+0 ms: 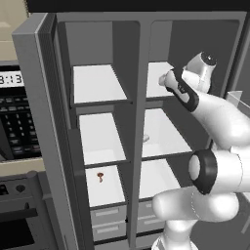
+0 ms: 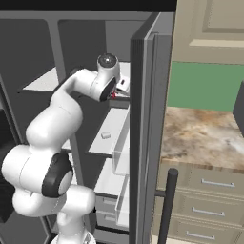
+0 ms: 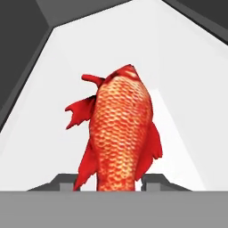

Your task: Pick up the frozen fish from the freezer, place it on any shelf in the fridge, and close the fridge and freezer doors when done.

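Gripper [image 3: 115,183]: jaws open around the tail end of the fish [image 3: 118,133], one dark fingertip [image 3: 67,182] on either side, spread wider than the body between them. Fish: red-orange, scaled, fins splayed, pointing away from the hand over a white shelf [image 3: 187,89]. Arm [image 1: 215,117]: reached into the upper right compartment of the fridge [image 1: 141,39]. Both doors stood open.

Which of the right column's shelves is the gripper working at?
The top right shelf. The gripper, open around the fish, reaches in above it; the middle shelf and bottom shelf lie lower.
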Tool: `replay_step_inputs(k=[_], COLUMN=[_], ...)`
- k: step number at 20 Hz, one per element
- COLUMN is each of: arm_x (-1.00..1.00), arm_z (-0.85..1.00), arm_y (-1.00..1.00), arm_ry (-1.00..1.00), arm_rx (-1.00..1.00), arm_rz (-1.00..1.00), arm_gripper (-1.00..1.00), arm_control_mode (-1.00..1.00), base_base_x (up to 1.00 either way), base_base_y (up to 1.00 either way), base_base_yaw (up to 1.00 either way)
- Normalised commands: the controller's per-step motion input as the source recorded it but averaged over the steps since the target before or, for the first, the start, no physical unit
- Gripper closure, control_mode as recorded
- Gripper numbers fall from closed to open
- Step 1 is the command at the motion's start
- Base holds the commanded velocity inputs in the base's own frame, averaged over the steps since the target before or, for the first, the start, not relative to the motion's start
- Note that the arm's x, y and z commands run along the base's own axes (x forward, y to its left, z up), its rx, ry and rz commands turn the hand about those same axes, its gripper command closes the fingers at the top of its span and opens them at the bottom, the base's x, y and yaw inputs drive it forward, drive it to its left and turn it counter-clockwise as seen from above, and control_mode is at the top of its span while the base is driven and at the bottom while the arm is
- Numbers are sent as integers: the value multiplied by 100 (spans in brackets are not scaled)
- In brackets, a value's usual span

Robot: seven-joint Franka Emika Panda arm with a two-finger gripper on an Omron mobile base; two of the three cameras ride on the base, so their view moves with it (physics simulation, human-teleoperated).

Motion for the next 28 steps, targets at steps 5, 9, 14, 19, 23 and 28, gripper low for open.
replay_step_inputs(k=[5,9,14,19,23,28], arm_x=[65,52,5,-79,-100,-100], arm_z=[-33,-46,-20,0,0,0], arm_y=[0,0,12,14,6,50], arm_ry=[3,0,0,-8,-26,-12], arm_rx=[0,0,-2,-1,0,-2], arm_rz=[0,0,0,0,0,-1], arm_gripper=[100,-100,-100,-100,-100,-100], arm_control_mode=[-100,-100,-100,-100,-100,-100], base_base_x=[0,0,0,0,0,0], base_base_y=[0,0,0,0,0,0], base_base_yaw=[0,0,0,0,0,0])
